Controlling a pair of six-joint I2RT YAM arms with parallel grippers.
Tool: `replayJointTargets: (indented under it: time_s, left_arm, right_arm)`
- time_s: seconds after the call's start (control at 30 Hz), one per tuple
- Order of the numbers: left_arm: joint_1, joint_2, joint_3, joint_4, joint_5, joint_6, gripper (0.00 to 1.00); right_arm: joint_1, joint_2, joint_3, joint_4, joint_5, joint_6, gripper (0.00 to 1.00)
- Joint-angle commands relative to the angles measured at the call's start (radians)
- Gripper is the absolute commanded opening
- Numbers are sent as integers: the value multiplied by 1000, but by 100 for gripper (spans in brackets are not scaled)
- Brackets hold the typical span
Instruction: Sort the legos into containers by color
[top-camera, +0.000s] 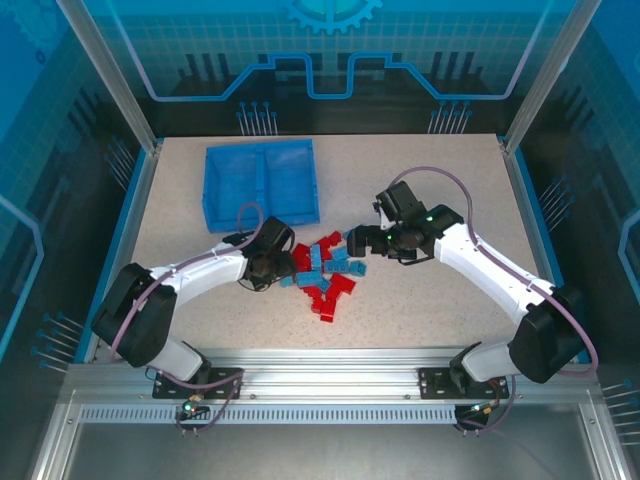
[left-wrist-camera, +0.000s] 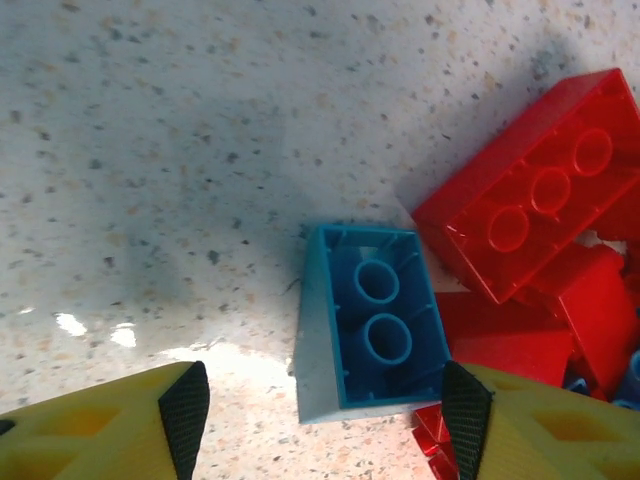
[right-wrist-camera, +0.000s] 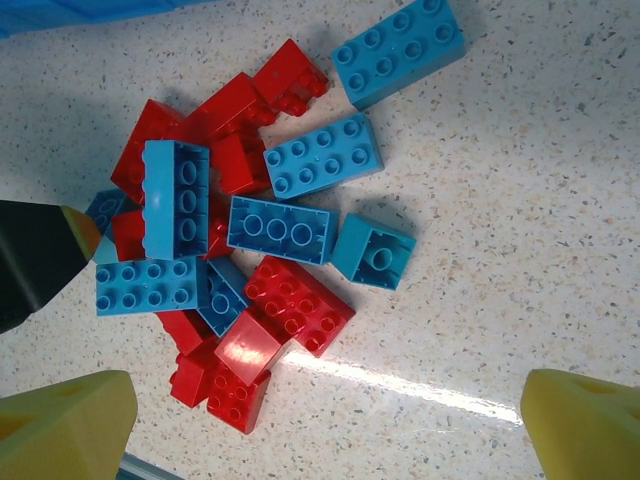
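While the legos (top-camera: 325, 272) are sitting piled mid-bench, toward the near edge, the left jaws are straddling one blue brick (left-wrist-camera: 368, 330), approx half open w/ nothing gripped yet. Its long axis is running across the closing line, one pad (left-wrist-camera: 466, 420) just beside it (other pad well apart). Right jaws are hanging wide open over the pile, empty. The tray (top-camera: 235, 190) is sitting by the far edge, left of middle.

Legos (right-wrist-camera: 280, 228) are red and light blue, tray (top-camera: 262, 183) blue, table (top-camera: 430, 310) speckled beige.
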Motion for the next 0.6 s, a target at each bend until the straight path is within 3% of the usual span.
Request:
replayJointTargets:
  time_s: [0.0,0.57]
  left_arm:
    - [7,32,11,24,48,36,64]
    - [47,55,-53,-27,39,58,55]
  right_arm:
    - [17,-5,13,-31,5,13,100]
    - [38,23,76,-58,3,10,100]
